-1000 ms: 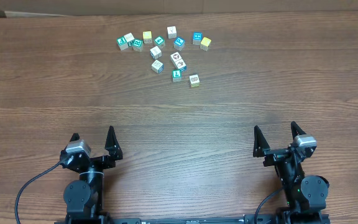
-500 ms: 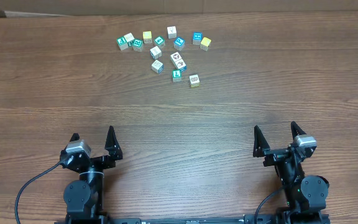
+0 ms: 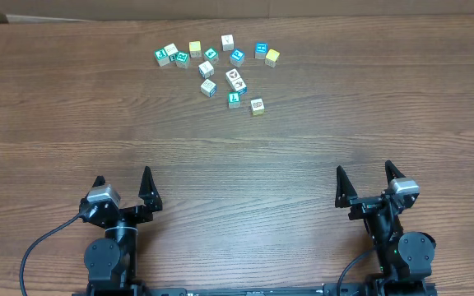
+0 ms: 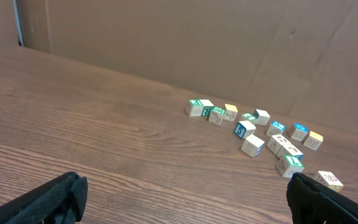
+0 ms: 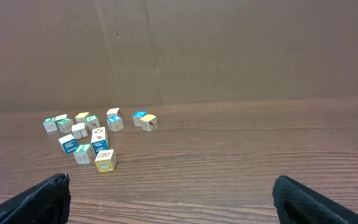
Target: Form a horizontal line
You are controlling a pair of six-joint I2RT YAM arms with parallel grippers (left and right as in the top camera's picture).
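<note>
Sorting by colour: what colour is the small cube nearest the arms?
The small picture cube is yellow with a pale face; best in right wrist view.

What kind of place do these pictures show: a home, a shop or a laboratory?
Probably a robot test bench in a laboratory: a left arm and a right arm mounted at the edge of a wooden table, plain cardboard behind it, and small picture cubes.

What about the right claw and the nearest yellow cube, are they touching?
Apart. The overhead view shows a wide stretch of tabletop between the open right claw and the yellow cube.
</note>
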